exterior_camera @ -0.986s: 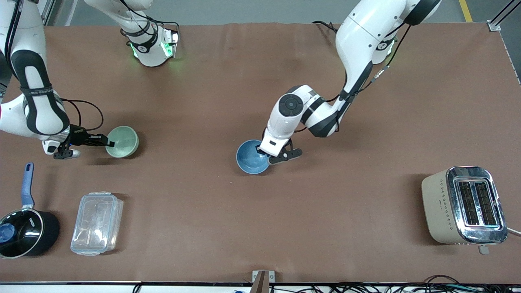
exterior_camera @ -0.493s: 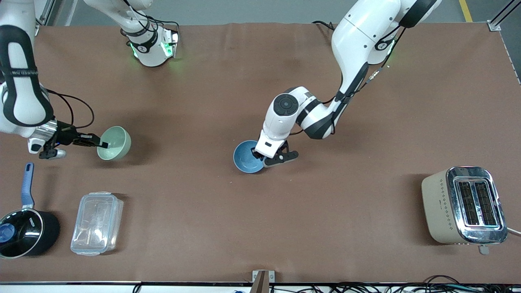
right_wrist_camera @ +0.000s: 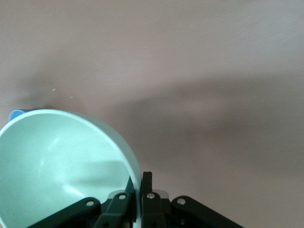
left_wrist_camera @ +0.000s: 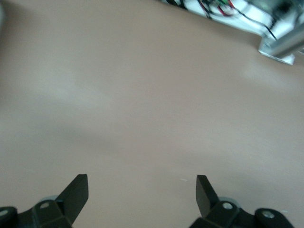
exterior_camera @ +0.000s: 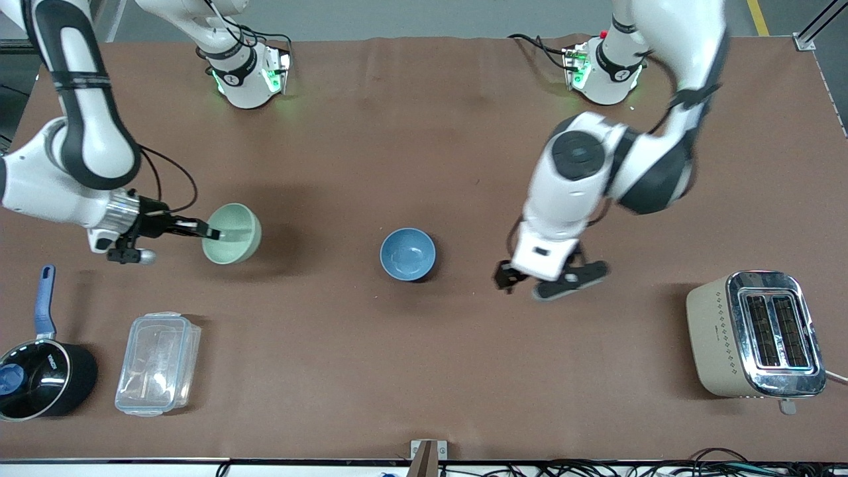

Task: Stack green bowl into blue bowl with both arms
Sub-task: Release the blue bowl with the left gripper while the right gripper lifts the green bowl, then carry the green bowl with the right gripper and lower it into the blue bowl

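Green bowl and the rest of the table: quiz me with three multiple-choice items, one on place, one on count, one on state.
1. Where is the blue bowl?
A. on the table, mid-table
B. inside the saucepan
C. on the toaster

2. How many bowls are in view?
A. one
B. two
C. four

3. What is the left gripper doing?
A. clamping the blue bowl
B. open, holding nothing
C. gripping the toaster

Answers:
1. A: it sits alone on the table, no gripper touching it.
2. B: only the blue one and the green bowl.
3. B: the left wrist view shows its fingers spread over bare table, while the right gripper pinches the green bowl's rim.
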You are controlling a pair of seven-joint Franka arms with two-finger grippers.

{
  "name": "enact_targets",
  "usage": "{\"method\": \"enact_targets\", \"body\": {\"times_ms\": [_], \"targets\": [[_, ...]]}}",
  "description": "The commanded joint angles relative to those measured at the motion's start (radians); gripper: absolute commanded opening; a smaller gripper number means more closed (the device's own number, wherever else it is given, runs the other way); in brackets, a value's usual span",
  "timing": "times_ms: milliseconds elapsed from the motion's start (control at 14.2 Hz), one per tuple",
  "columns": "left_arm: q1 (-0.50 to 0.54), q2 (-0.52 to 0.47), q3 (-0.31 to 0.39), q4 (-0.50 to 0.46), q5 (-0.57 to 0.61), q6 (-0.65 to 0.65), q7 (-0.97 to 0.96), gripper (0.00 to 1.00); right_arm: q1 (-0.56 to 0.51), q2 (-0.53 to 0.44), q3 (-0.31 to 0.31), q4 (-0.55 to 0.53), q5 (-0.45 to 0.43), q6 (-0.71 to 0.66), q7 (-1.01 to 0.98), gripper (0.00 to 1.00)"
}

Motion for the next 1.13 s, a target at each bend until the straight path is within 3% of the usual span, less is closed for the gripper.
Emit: {"method": "enact_targets", "body": {"times_ms": [0,282,423,634,775,1056], "targets": [[0.072,-0.112,-0.009,-0.031,0.016,-0.118,0.167,1.0,-0.008,-0.012,0.128,0.012,-0.015,0.046,0.165,0.01],[0.184,-0.242,-0.013,-0.031,-0.008,-0.269,0.42,1.0,0.001,0.002,0.36,0.009,-0.017,0.223,0.354,0.01],[0.242,-0.291,-0.01,-0.031,-0.078,-0.326,0.569,1.0,0.014,0.049,0.417,0.009,-0.017,0.302,0.38,0.01],[0.328,-0.36,-0.012,-0.042,-0.172,-0.387,0.723,1.0,0.032,0.103,0.467,0.011,-0.017,0.406,0.428,0.01],[0.331,-0.38,-0.001,-0.043,-0.191,-0.438,0.768,1.0,0.047,0.151,0.481,0.011,-0.017,0.498,0.428,0.01],[0.328,-0.451,0.027,-0.103,-0.192,-0.481,0.805,1.0,0.075,0.227,0.504,0.073,-0.067,0.528,0.451,0.02]]}}
